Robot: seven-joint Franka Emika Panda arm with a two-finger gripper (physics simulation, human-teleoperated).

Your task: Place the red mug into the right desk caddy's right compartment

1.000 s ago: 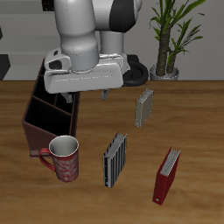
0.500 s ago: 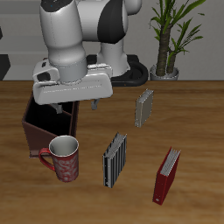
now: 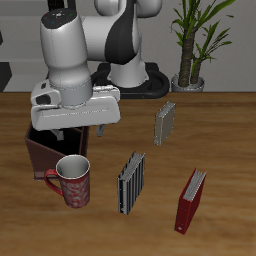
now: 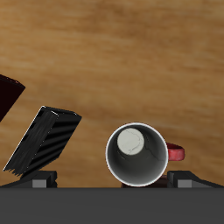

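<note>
Standing upright against the right desk caddy (image 3: pixel 45 150) front, red mug (image 3: pixel 73 181) sits below gripper (image 3: pixel 78 133), between its fingers in wrist view; fingers spread, holding nothing.

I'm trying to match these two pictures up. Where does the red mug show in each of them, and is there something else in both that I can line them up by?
Exterior view: the red mug stands near the table's front edge, just in front of the right desk caddy.
Wrist view: the red mug is seen from straight above, its white inside showing and its handle poking out at one side.
Shared landmark: the striped black-and-white book beside the mug, also in the wrist view.
</note>
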